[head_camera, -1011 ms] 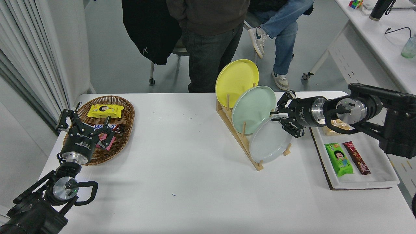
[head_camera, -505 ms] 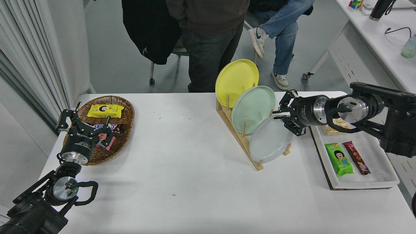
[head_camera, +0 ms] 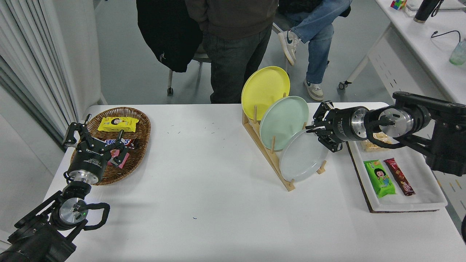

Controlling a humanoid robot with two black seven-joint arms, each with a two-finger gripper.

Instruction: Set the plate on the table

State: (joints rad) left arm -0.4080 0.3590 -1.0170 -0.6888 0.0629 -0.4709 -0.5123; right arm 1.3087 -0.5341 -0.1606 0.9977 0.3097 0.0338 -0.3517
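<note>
The pale grey plate (head_camera: 302, 158) stands on edge in the front slot of a wooden rack (head_camera: 270, 160) on the white table (head_camera: 204, 174). Behind it in the same rack stand a mint green plate (head_camera: 284, 122) and a yellow plate (head_camera: 264, 89). My right gripper (head_camera: 312, 130) reaches in from the right. It is nearly closed, with its fingertips right at the grey plate's upper right rim. I cannot tell if they touch it. My left gripper (head_camera: 96, 137) is parked at the lower left, open and empty.
A white tray (head_camera: 411, 196) with snack packets lies at the right edge, under my right arm. A wicker basket (head_camera: 142, 123) of snacks sits at the left. People stand and sit at the far side.
My right gripper has drawn back a little to the right, along the grey plate's top rim. The plate and the left arm have not moved.
</note>
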